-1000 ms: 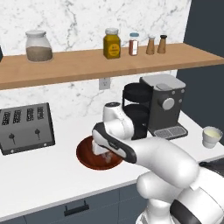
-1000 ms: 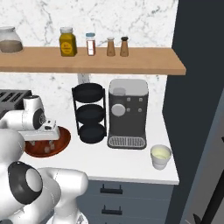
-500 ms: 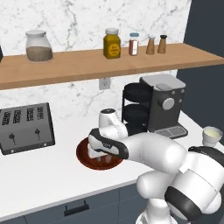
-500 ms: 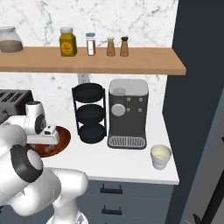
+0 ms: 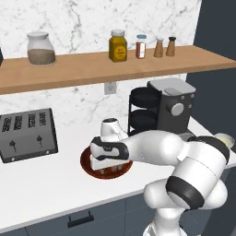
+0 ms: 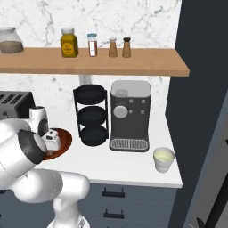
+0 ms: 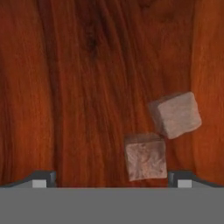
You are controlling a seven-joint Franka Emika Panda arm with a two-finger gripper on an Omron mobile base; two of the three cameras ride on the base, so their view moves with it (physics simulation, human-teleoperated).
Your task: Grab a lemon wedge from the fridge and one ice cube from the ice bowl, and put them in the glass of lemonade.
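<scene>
The ice bowl (image 5: 88,162), wide and reddish-brown, sits on the counter to the right of the toaster. My gripper (image 5: 107,168) hangs straight down into the ice bowl (image 6: 66,139). In the hand view the gripper (image 7: 112,180) is open, its tips just above the wood. One pale ice cube (image 7: 145,156) lies between the tips, close to the right one. A second ice cube (image 7: 175,114) lies just beyond it. The glass of lemonade (image 6: 163,159) stands at the counter's right end, partly behind my arm in the left base view (image 5: 225,139). The lemon wedge is out of view.
A toaster (image 5: 26,134) stands left of the bowl. A black three-tier rack (image 6: 90,116) and a coffee machine (image 6: 130,116) stand to its right. A wooden shelf (image 6: 147,66) with jars runs overhead. A tall dark grey panel (image 6: 200,98) closes off the counter's right end.
My hand has come down over the bowl and now reaches into it. The arm has swung higher across the counter front. The jaws have stayed open.
</scene>
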